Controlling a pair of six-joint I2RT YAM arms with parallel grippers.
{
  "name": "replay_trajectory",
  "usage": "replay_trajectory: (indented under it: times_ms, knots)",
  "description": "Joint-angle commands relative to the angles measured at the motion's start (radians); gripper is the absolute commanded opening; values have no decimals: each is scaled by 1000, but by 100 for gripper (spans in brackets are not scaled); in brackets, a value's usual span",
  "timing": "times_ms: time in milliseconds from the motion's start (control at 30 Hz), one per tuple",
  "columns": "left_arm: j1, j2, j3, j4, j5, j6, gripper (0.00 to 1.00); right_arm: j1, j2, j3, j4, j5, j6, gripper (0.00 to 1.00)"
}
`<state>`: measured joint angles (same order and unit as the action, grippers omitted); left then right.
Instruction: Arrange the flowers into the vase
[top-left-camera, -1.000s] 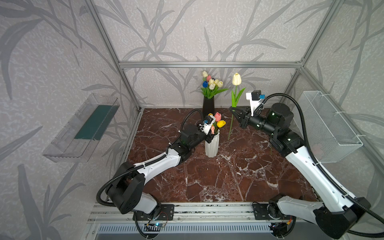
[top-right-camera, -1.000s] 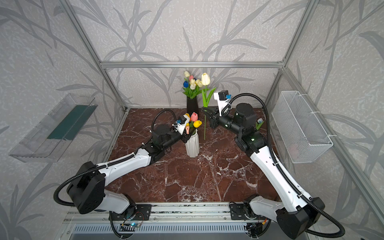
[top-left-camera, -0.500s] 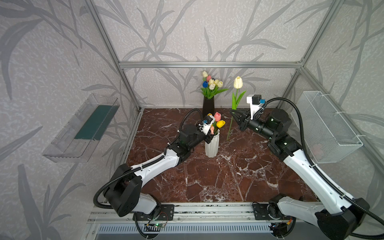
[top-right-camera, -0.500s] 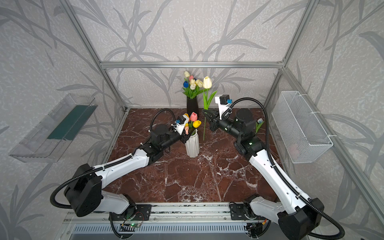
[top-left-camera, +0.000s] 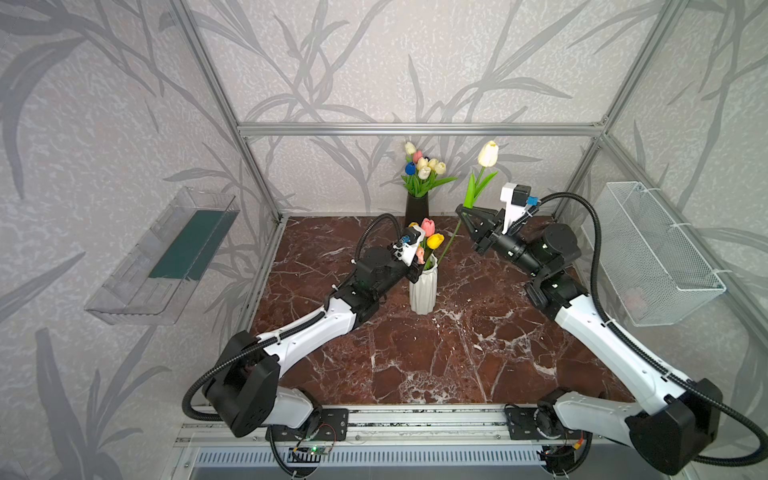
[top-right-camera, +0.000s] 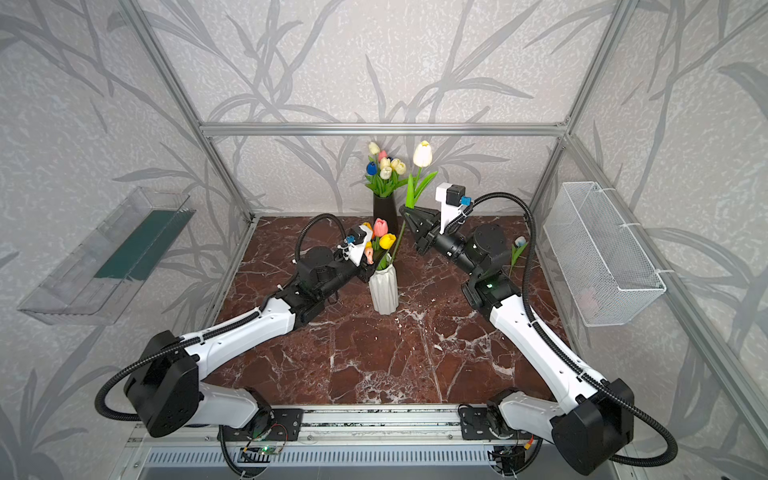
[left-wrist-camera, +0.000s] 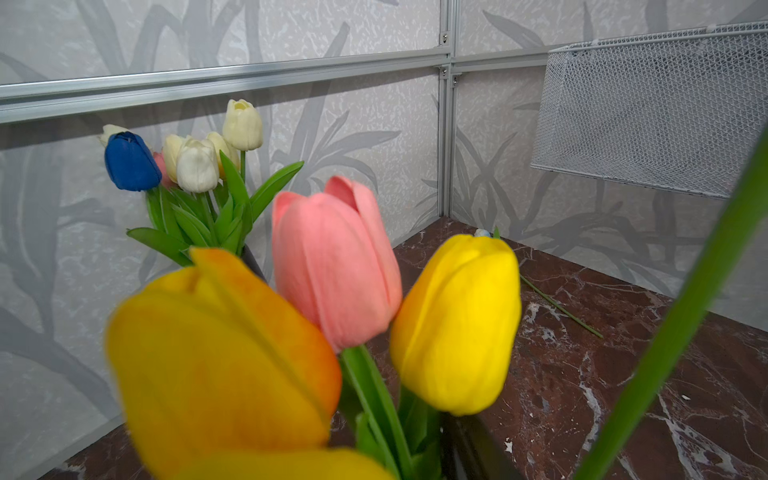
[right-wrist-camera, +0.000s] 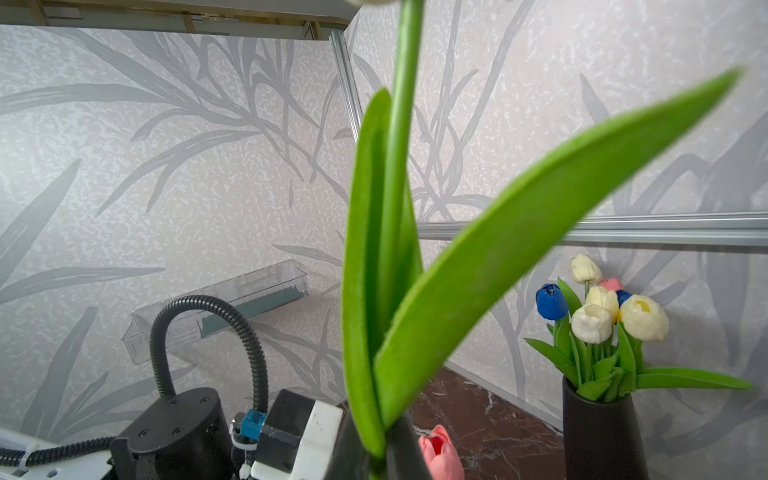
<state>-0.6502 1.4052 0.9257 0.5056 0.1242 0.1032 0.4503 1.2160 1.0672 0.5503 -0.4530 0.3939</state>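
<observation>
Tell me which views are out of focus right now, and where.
Left wrist view: the nearest yellow tulip is blurred, the far bouquet crisp. Right wrist view: the held tulip is soft close up, the black vase sharp. Both top views: sharp and evenly lit throughout.

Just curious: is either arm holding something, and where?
Right gripper pinches the cream tulip by its stem, below the leaves; left gripper at the vase: cannot tell.

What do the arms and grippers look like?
The left arm and right arm have white shells and black joints; a black ribbed cable loops beside each. The right gripper is black and tapered, carrying a white camera mount with a blue plug.
</observation>
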Motion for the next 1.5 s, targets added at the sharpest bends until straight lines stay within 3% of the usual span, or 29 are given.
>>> replay_trajectory:
  times_ms: [0,433,967,1100,1233,1367,1467]
  knots:
    - [8,-37,19,51,-17,0,12,-1,31,-34,154,1,36,2]
    - [8,-35,23,47,-11,-5,12,15,59,-165,347,61,-27,1]
    - [7,-26,15,62,-10,-16,12,74,186,-339,507,-130,-136,8]
    - [7,-27,10,68,-9,-17,12,119,184,-358,398,-59,-214,20]
    - [8,-30,8,72,-9,-17,12,129,120,-389,313,53,-233,47]
    - [8,-26,0,77,-10,-17,12,125,-6,-392,202,142,-259,58]
    - [8,-21,-1,82,-10,-16,12,117,-93,-357,20,218,-265,66]
